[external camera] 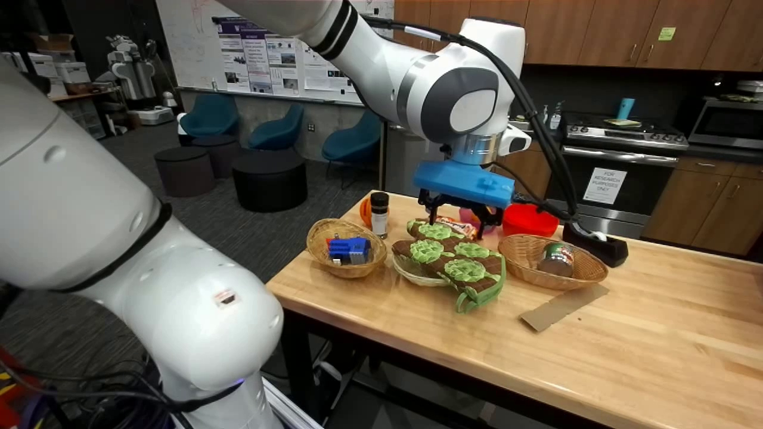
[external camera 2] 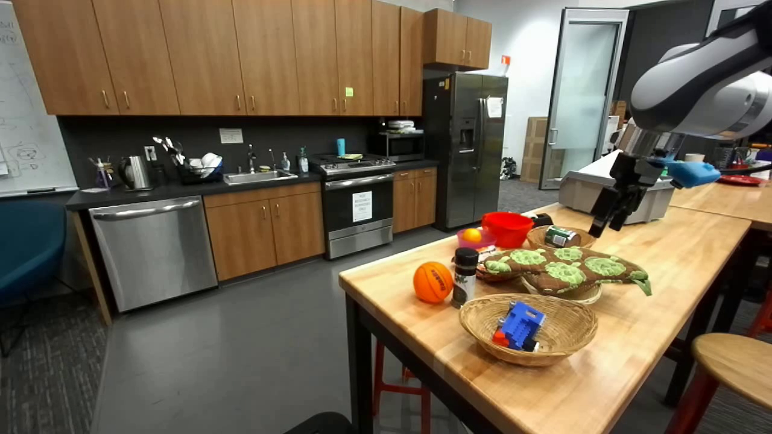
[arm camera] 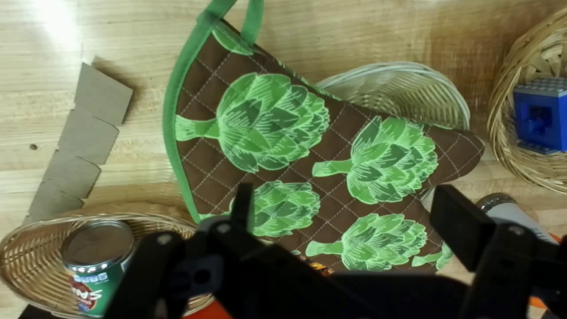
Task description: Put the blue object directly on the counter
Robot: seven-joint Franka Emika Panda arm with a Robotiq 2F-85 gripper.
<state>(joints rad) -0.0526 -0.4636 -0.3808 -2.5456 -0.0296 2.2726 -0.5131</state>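
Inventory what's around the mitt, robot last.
mitt: one, brown/green, across pale basket
pale basket: one, cream, under mitt
tan baskets: two, tan, flanking mitt
blue object: one, blue, in tan basket
can: one, green, in other tan basket
shaker: one, black-capped, by ball
ball: one, orange, by shaker
bowls: two, red/pink, near mitt
packet: one, orange, by mitt
cardboard: one, brown, near can
tape dispenser: one, black, near can
arm: one, white, overhead
gripper: one, black, open above mitt
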